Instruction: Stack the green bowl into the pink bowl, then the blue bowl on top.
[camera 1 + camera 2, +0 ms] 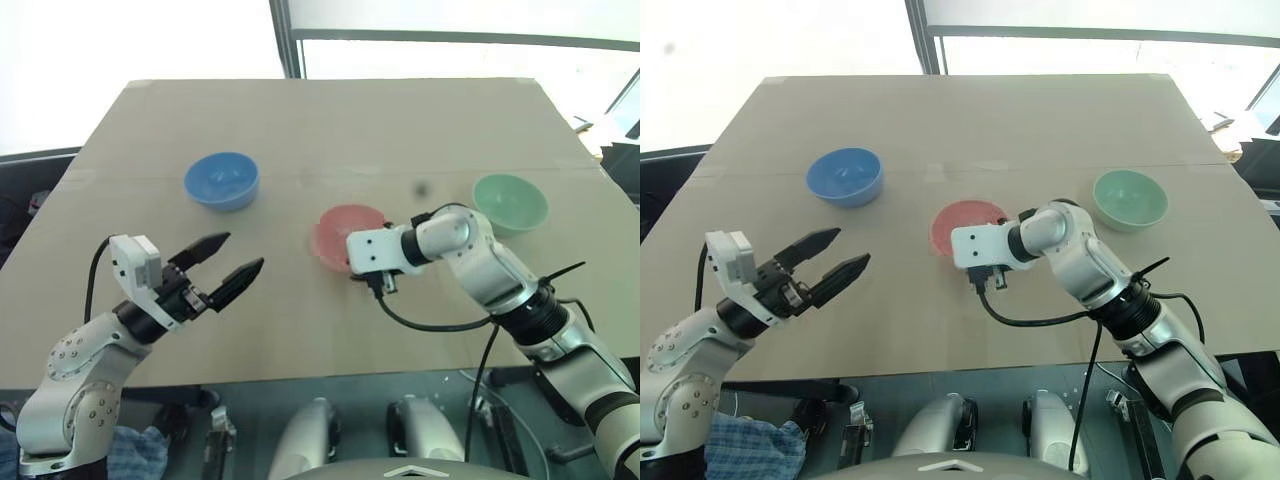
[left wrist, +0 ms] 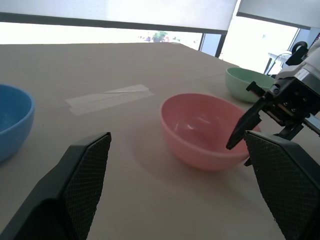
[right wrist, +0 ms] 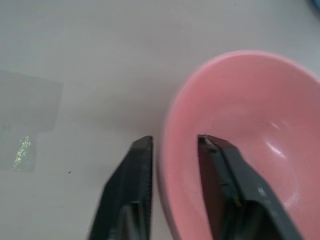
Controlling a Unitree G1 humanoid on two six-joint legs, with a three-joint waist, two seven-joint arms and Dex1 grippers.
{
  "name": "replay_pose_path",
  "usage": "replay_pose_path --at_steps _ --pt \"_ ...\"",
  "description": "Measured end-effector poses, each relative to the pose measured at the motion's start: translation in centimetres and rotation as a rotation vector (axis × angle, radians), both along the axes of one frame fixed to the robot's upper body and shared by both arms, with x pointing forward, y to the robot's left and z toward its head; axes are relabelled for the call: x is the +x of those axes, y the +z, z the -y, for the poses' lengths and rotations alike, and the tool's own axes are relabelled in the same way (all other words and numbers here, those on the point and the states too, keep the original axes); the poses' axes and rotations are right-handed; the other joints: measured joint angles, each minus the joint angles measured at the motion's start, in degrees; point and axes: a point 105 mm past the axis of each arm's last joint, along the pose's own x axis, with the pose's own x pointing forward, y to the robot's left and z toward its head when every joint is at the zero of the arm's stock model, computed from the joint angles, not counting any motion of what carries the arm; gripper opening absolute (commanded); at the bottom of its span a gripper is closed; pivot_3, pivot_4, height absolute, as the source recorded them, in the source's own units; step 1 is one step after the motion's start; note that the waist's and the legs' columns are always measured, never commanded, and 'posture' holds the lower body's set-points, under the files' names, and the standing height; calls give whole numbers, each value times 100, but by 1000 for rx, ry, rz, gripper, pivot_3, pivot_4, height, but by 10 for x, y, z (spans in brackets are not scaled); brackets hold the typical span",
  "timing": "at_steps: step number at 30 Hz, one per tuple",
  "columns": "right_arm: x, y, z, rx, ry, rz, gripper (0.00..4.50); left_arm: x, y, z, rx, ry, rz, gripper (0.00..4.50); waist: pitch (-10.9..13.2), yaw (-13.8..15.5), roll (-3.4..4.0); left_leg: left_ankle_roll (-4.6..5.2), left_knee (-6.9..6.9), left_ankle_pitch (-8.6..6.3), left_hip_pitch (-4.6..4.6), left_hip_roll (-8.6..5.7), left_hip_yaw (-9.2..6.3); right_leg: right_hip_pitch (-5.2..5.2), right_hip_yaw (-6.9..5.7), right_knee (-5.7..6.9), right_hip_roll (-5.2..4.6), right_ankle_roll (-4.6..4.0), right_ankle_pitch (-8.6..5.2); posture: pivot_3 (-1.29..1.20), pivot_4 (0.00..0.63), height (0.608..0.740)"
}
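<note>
The pink bowl (image 1: 335, 232) stands upright near the middle of the table. My right gripper (image 3: 175, 142) comes at it from the right, pointing down. It is open astride the near rim, one finger inside the bowl and the other outside, with a small gap to the rim. The green bowl (image 1: 510, 202) sits alone to the right, the blue bowl (image 1: 222, 180) alone at the left rear. My left gripper (image 1: 242, 251) hovers open and empty at the front left, aimed toward the pink bowl (image 2: 200, 130).
All three bowls rest on a brown cardboard-covered table (image 1: 300, 120). A strip of clear tape (image 2: 107, 97) lies flat between the blue and pink bowls. A black cable (image 1: 430, 322) loops from my right wrist over the front of the table.
</note>
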Motion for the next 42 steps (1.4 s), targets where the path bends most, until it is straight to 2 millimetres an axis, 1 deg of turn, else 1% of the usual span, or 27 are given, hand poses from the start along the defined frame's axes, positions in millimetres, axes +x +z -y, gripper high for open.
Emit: replay_pose_path --at_steps 1,2,3,7,9,11,13,15,16,17,19,22,24,25,28,32,34,37,39,42 --pt "1 0 0 8 -11 5 2890 0 0 0 2 -8 0 4500 0 1 0 0 0 0 0 0 0 0 0 -1 0 0 0 0 150 740" --pt "2 1 -1 19 -22 11 3445 0 1 1 2 -13 0 4500 0 1 0 0 0 0 0 0 0 0 0 0 0 0 0 0 150 740" --pt "3 0 -3 29 -35 9 3716 0 1 1 2 -15 0 4500 0 1 0 0 0 0 0 0 0 0 0 0 0 0 0 0 150 740" --pt "3 2 -2 39 -61 3 3716 0 3 2 -3 -24 2 4500 0 4 -1 0 0 0 0 0 0 0 0 0 0 0 0 0 150 740" --pt "1 5 -2 48 -65 -5 3716 0 4 3 -7 -32 4 4500 0 7 0 0 0 0 -1 0 0 -1 0 0 0 0 0 0 150 740" --pt "-5 11 2 68 -71 -55 3716 1 5 5 -4 -47 8 4500 2 23 1 0 0 0 -5 0 -1 -1 -1 -2 0 0 0 0 150 740" --pt "-16 20 19 85 -84 -156 3716 1 9 8 11 -79 19 4500 3 92 0 3 0 -1 -8 0 -2 0 -3 -7 -2 0 0 0 150 740" --pt "-14 31 39 105 -148 -193 3716 2 14 11 11 -101 35 4500 1 138 -3 16 2 -10 -7 -2 -3 2 -4 -8 -8 0 0 0 150 740" --pt "-8 39 57 119 -225 -198 3716 4 17 16 0 -126 42 4500 2 146 -2 25 4 -16 -6 -3 -3 5 -4 -9 -9 -1 0 0 150 740" --pt "-5 42 64 123 -253 -195 3716 4 17 18 -4 -136 42 4500 2 145 -2 25 4 -16 -6 -3 -2 4 -3 -8 -10 -1 0 0 150 740" --pt "5 45 88 127 -361 -177 3716 7 19 25 -12 -167 45 4500 1 139 -3 25 3 -16 -5 -2 -2 4 -3 -8 -10 -1 0 0 150 740" --pt "12 43 103 128 -433 -177 3716 8 21 31 -18 -191 48 4500 2 96 -1 19 -4 -11 -6 2 3 1 0 -7 -5 -1 0 0 150 740" --pt "32 38 139 124 -611 -137 3716 14 29 46 -25 -257 81 4500 3 130 -1 5 -1 -2 -10 1 4 2 0 -7 -5 -1 0 0 150 740" --pt "41 39 156 122 -680 -103 3716 17 30 50 -33 -284 81 4500 2 137 -1 5 0 -2 -10 -1 5 3 0 -8 -6 -1 0 0 150 740" --pt "45 38 164 110 -708 -65 3716 22 27 52 -43 -300 70 4500 2 128 -1 6 1 -1 -10 -1 6 3 0 -9 -5 0 0 0 150 740" --pt "53 30 184 88 -785 -15 3716 36 28 68 -45 -366 81 4500 4 139 -2 7 6 0 -14 -1 8 2 0 -6 -3 1 1 0 150 740" --pt "57 29 193 86 -824 -3 3716 39 30 71 -47 -385 94 4500 3 140 -3 7 7 0 -14 -1 8 3 0 -6 -2 1 1 0 150 740" --pt "63 25 206 82 -880 17 3716 42 28 74 -46 -404 93 4500 4 126 -3 7 7 0 -13 -1 9 2 0 -6 0 1 1 0 150 740" --pt "66 21 214 77 -915 21 3716 45 28 75 -51 -408 90 4500 3 128 -3 7 8 1 -13 0 9 3 0 -5 3 1 1 0 150 740" --pt "67 8 228 60 -974 7 3716 47 29 76 -48 -419 96 4500 4 143 -3 8 10 1 -13 0 10 5 0 -5 3 2 1 0 150 740"
